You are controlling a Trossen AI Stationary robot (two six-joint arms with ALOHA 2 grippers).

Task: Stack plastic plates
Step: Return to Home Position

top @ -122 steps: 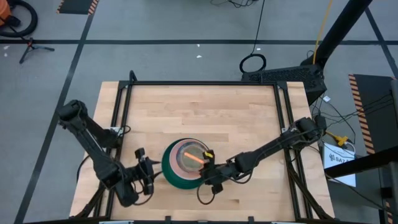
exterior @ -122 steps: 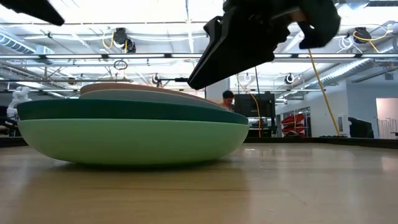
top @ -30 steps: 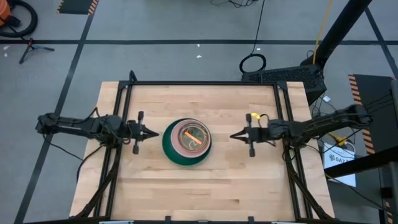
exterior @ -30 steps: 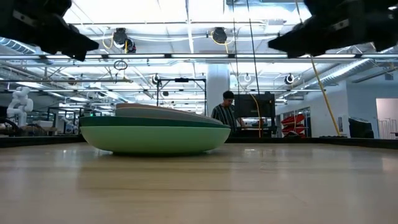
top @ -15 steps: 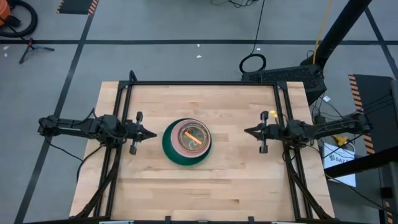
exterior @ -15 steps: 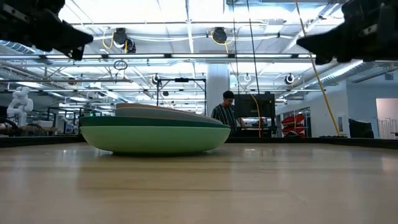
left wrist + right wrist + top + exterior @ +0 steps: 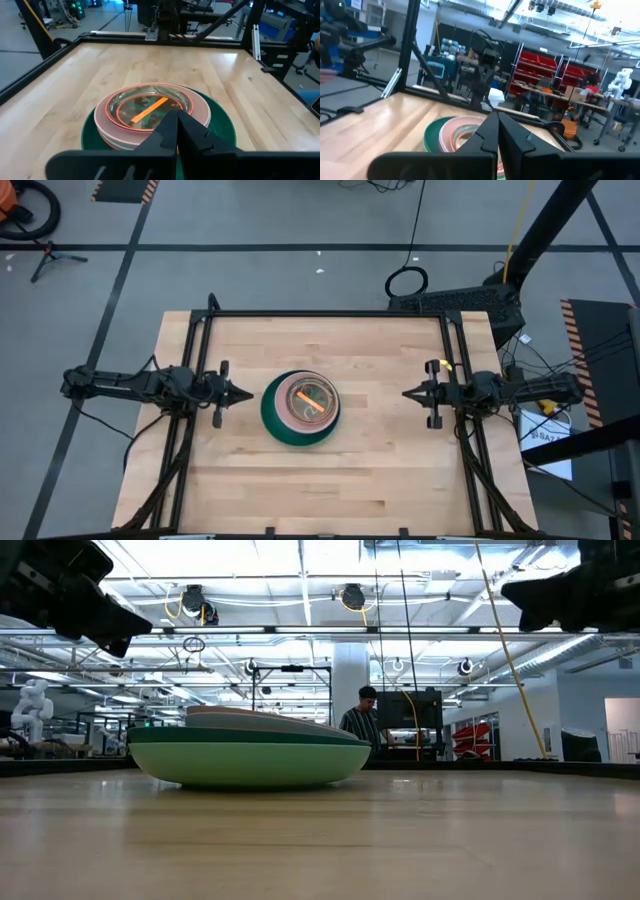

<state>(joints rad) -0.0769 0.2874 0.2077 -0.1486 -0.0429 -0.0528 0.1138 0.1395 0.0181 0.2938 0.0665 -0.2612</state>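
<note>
Bench (image 7: 320,345): 1, pale wood in a black frame. Only load on it is 1 plate stack (image 7: 300,408), about mid-bench, between the 2 arms.

People (image 7: 358,720): at least 2, one far back in the room, another partly in view close beside the bench.

Arms: 2, each lying low and level at its own side rail, pointing in at the stack. Reads as a parked pose, prob. to keep well clear of the pile.

Stack: widest at base, narrower upward, so each plate nests and the pile sits steady.
- Low view: light green plate (image 7: 250,765) on the wood, dark green plate (image 7: 250,736) in it, paler rims above.
- Left wrist view: pink plates (image 7: 102,115) around a see-through top plate (image 7: 150,102) w/ an orange streak.
- Full count not readable, rims overlap.

No loose plates seen, so stacking looks done.

Left gripper (image 7: 246,393): near the stack, not touching, jaws together, nothing held.

Right gripper (image 7: 406,393): further off, jaws together, nothing held.
</note>
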